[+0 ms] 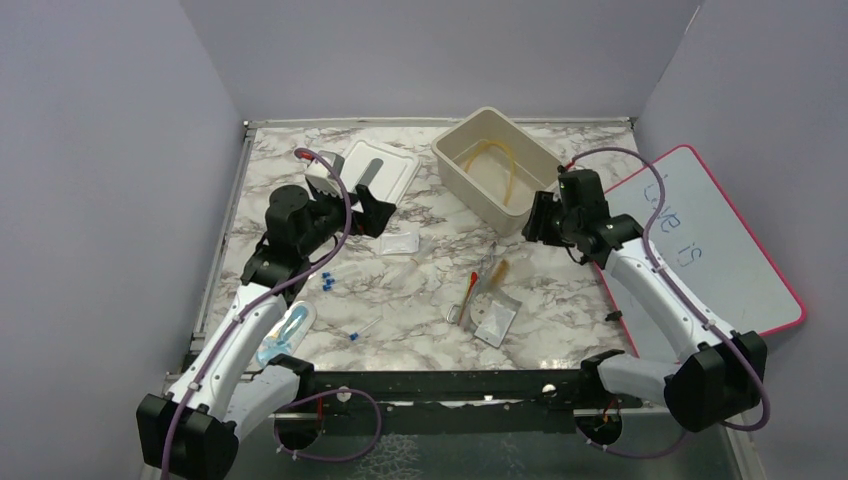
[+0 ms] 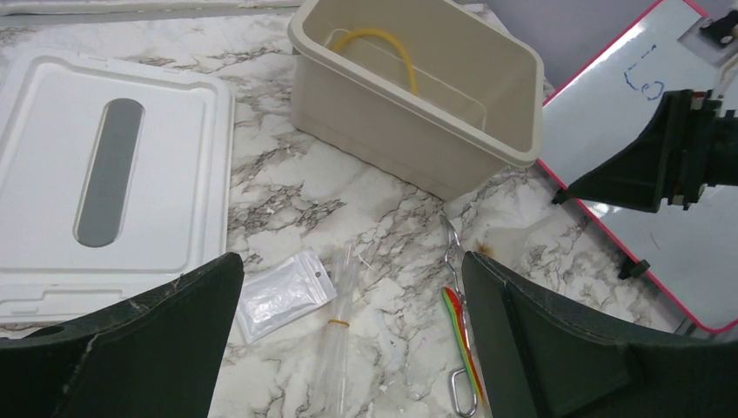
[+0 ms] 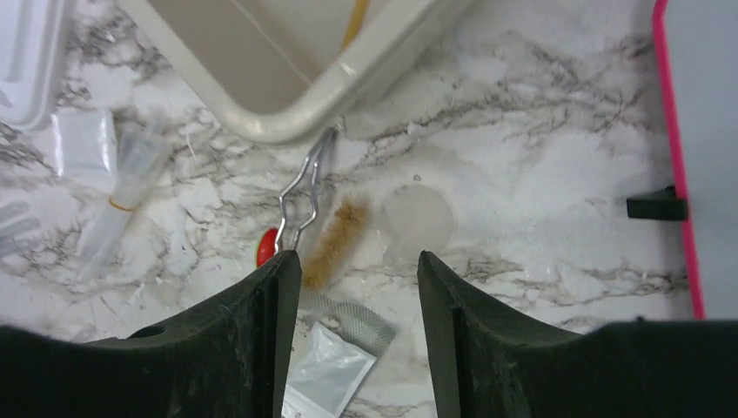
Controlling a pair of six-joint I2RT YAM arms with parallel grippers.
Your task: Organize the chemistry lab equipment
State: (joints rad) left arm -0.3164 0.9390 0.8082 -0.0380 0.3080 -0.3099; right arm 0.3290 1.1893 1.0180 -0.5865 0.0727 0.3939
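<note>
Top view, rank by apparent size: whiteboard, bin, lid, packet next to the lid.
1. whiteboard, clearly largest
2. bin
3. lid, somewhat smaller than the bin
4. packet, by far the smallest

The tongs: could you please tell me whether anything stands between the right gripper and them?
Nothing visible does. The tongs lie uncovered just ahead of the half-open right gripper. A brush lies beside them, and the red end of a striped utensil sits beside their middle.
</note>
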